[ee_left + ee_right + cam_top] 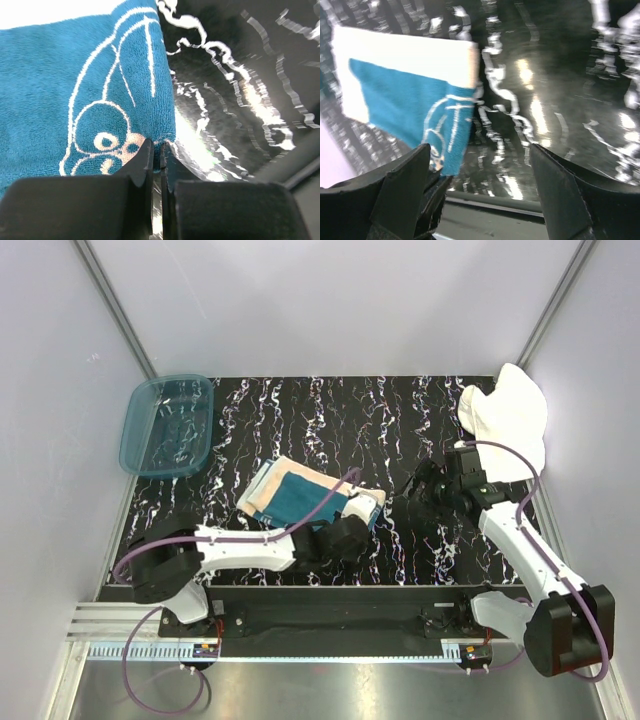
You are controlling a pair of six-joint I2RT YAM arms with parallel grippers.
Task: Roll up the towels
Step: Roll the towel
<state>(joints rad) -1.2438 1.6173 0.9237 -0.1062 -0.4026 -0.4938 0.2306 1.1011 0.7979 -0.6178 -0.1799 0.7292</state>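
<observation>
We've got the left gripper pinched shut on a corner of the small cream-and-teal printed towel, which lies mid-table. The right gripper hangs wide open over the black marbled tabletop. The big plain white terry towel is bunched up at 2 o'clock.

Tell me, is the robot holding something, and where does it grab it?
The left gripper pinches the blue patterned towel at one corner. The right gripper is open and holds nothing.

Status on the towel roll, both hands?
Left hand shut on patterned towel corner. Right hand open over table. White towel heaped far right. Nothing in the way.
</observation>
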